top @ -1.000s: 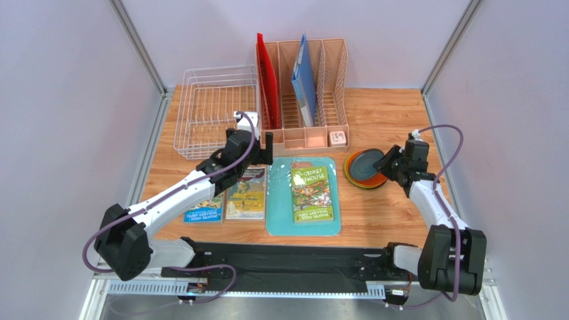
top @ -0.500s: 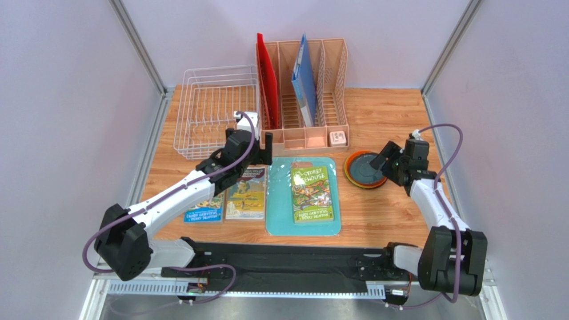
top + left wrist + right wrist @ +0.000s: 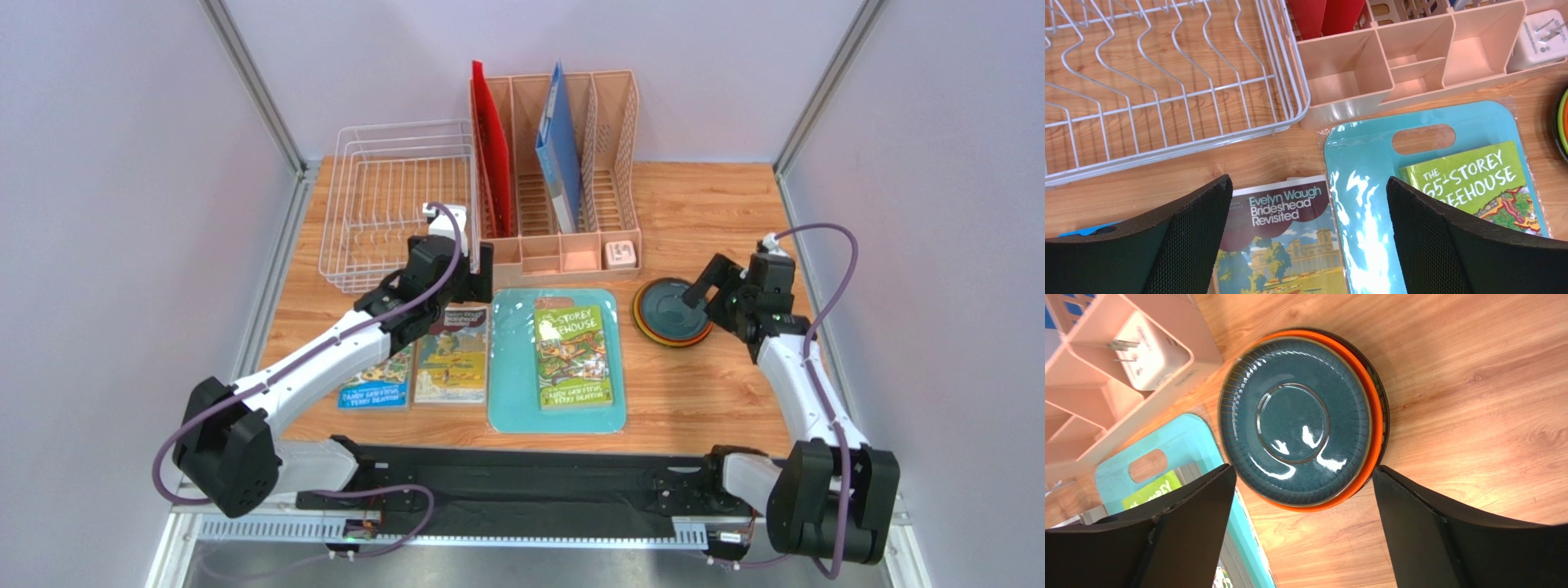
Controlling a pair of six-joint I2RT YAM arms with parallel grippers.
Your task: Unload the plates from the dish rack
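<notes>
The plates (image 3: 670, 309) lie in a stack on the wood at the right. A dark teal one (image 3: 1296, 422) is on top, an orange one (image 3: 1374, 416) shows under it, and a dark rim shows below. My right gripper (image 3: 710, 292) (image 3: 1303, 471) is open just beside the stack's near edge, holding nothing. The white wire dish rack (image 3: 393, 202) (image 3: 1168, 92) at the back left holds no plates. My left gripper (image 3: 481, 272) (image 3: 1308, 184) hovers open over a book in front of the rack.
A peach file organizer (image 3: 577, 184) with a red folder (image 3: 493, 141) and a blue folder (image 3: 558, 147) stands at the back centre, a white plug (image 3: 623, 255) in its front tray. A teal cutting board (image 3: 515, 392) carries a green book (image 3: 572, 355). Two more books (image 3: 448, 355) lie to its left.
My right gripper has opened and let go of the teal plate, which now lies flat on the stack, and has drawn back a little. The left gripper has shifted slightly toward the rack.
</notes>
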